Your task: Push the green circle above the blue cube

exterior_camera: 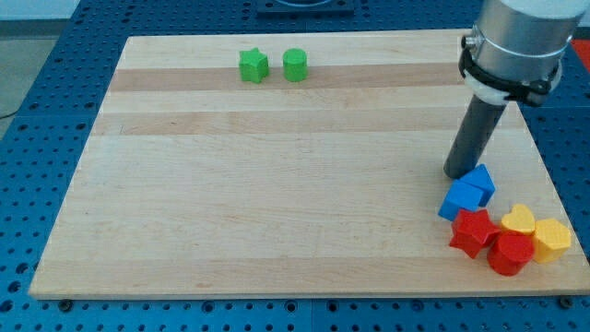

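The green circle (295, 65) lies near the view's top, left of centre, just right of a green star (253, 65). The blue cube (461, 198) lies at the lower right, touching a second blue block (481, 180) above and right of it. My tip (458, 173) rests on the board just above and left of the two blue blocks, very close to them. The green circle is far to the upper left of my tip.
A red star (473, 231), a red cylinder-like block (510, 252), a yellow heart (519, 219) and a yellow block (552, 239) cluster below the blue blocks near the board's lower right corner. The wooden board (277, 184) sits on a blue perforated table.
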{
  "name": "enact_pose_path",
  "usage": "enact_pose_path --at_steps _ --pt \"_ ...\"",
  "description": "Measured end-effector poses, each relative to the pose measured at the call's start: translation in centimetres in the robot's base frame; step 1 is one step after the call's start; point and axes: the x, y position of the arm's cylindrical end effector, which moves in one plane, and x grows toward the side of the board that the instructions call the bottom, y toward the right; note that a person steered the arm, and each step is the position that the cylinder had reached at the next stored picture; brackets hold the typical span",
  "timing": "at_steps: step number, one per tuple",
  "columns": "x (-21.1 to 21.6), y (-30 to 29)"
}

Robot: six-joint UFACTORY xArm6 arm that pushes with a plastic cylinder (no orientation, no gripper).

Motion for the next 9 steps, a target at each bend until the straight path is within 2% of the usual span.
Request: enact_pose_path --at_steps 2,4,5,6,7,8,9 --pt "1.3 -0.3" --pt "0.2 -9.3" --pt "-3.2 -14.2" --pt "-8.7 -18.3" --pt "-12.5 -19.9" --pt "-13.8 -20.7" --pt "-17.3 -22.5"
